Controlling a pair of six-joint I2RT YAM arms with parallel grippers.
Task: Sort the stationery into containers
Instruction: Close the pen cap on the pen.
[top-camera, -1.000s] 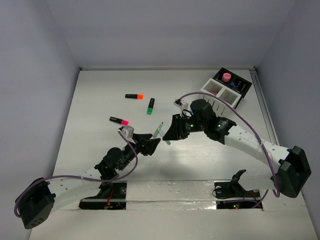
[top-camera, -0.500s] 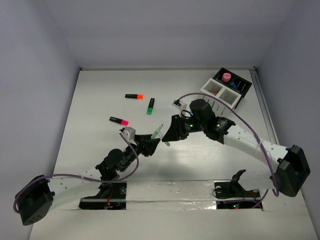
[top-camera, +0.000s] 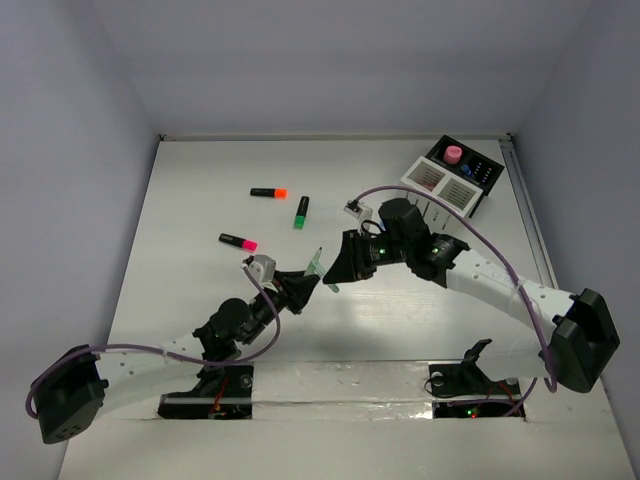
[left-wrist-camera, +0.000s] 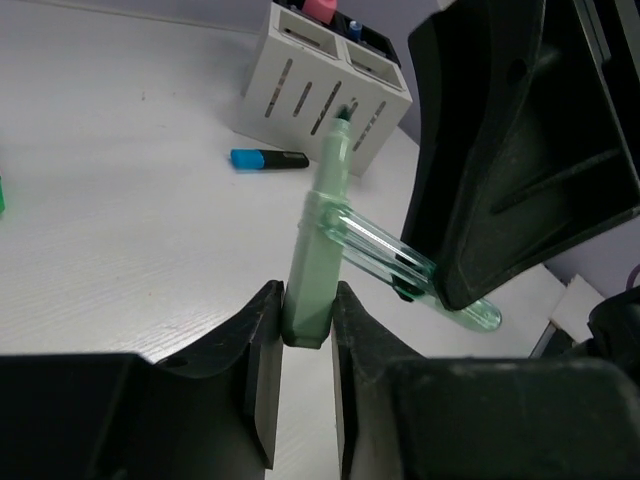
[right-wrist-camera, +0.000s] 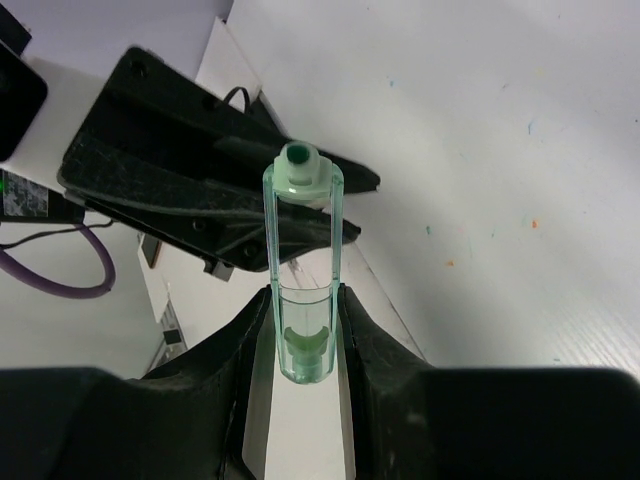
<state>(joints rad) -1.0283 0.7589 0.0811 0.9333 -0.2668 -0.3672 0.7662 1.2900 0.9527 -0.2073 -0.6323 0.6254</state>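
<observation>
- The green piece (left-wrist-camera: 318, 250) is hanging in the air between the two claws, clear of the surface (top-camera: 200, 280). Both claws are gripping it at once.
- The left claw (left-wrist-camera: 305, 305) is pinching the foot of the pale barrel (left-wrist-camera: 322, 215), with a finger pressing on each side. The barrel is running straight out from that claw, its dark tip pointing away towards the white box (left-wrist-camera: 320, 95).
- The right claw (right-wrist-camera: 303, 300) is clamping narrowly on the closed end of the clear stem (right-wrist-camera: 303, 260). The stem is running straight out from that claw and ending in a ring around the barrel.
- The two long axes are therefore crossing roughly square, like a T, each one lined up with the claw that is holding it.
- The white box and the black box (top-camera: 475, 170) joined to it are sitting off behind the right claw, on its wrist side, and well apart from the left claw.
- The right arm is the nearer one to the boxes, but I am guessing the carry is falling to the left one, with the right claw needing to let go cleanly along the stem's line.
- The piece is looking slim and light. The barrel is a matte mint, and the stem is see-through green with a darker plug showing inside at the gripped end.
- It is looking smooth enough to twist in a grip.
</observation>
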